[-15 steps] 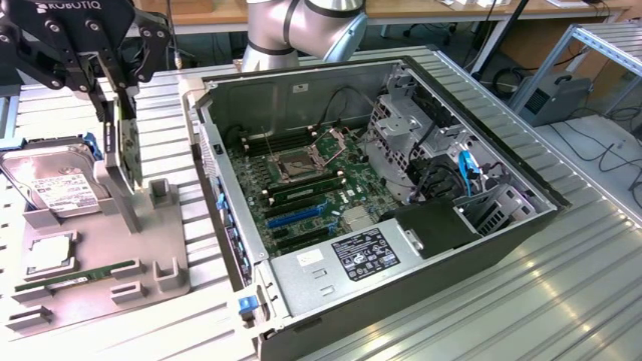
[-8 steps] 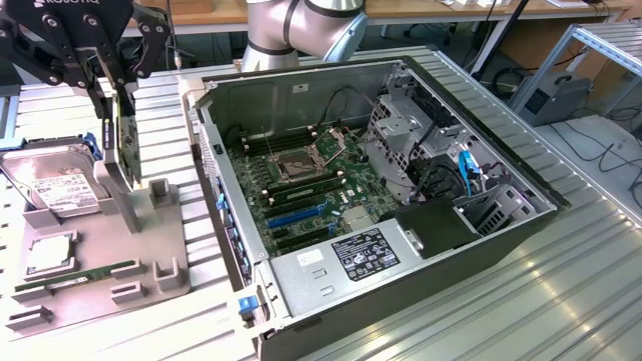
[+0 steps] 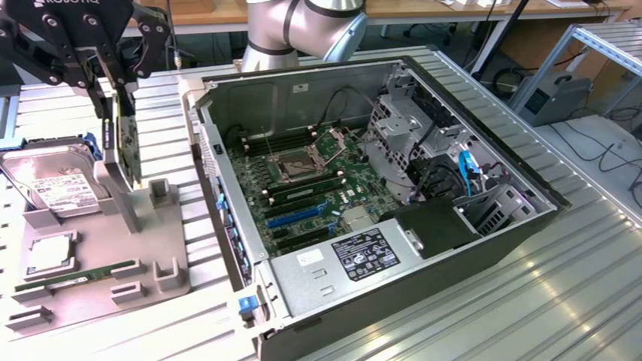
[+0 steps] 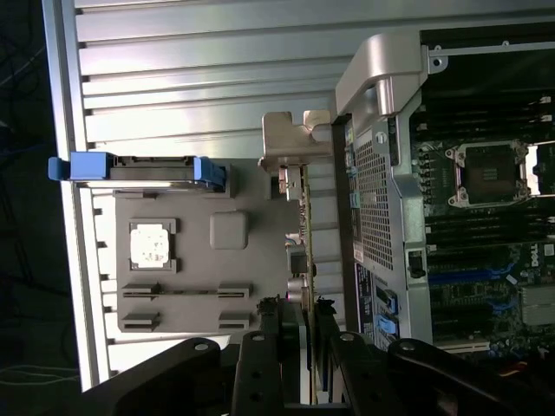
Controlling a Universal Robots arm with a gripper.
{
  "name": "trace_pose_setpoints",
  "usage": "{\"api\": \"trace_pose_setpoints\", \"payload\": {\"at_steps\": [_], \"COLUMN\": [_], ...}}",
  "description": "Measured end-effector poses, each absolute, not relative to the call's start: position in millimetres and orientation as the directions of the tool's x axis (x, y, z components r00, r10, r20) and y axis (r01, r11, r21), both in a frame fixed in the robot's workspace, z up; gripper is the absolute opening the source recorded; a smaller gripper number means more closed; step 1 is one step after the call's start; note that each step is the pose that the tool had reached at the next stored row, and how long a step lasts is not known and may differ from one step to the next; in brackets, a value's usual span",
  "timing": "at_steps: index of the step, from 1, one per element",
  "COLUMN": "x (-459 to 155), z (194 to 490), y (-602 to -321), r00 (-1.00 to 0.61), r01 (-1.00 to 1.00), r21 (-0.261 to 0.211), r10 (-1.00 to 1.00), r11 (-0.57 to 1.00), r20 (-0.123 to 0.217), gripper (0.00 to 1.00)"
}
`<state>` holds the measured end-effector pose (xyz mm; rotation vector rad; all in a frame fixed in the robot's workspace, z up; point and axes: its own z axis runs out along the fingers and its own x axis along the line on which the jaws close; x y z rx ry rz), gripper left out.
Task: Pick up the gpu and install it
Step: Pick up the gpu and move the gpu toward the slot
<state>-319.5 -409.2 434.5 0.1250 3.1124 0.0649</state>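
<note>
Gripper fingers sit closest to the wrist camera, clamped from both sides on the gpu. The card is seen edge-on, with its silver bracket at the far end from the fingers.

Exterior view: gripper at upper left of the frame, pointing down. The gpu hangs upright on its edge below the fingers, over the grey fixture tray. Cannot tell whether its lower edge sits in the tray's upright holder or is clear of it. The card is outside the case, not installed.

Tray contents, left side of the exterior view:
- hard drive with white label and blue rails, just beside the gpu toward the left edge
- processor chip below it in the frame
- green memory stick standing on its long edge, lower left

Open computer case fills centre and right of the exterior view, touching or just beside the tray. The motherboard is exposed, its empty CPU socket near the middle and blue slots below the socket in the frame. Tray and case rest on a ribbed metal table.
</note>
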Motion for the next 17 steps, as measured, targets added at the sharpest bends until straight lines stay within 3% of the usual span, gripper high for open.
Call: {"api": "trace_pose_setpoints", "payload": {"at_steps": [17], "x": [-307], "z": [434], "y": [-409], "r00": [-0.996], "r01": [0.08], "r21": [0.043], "r10": [0.081], "r11": [0.996], "r20": [-0.024], "gripper": [0.27]}}
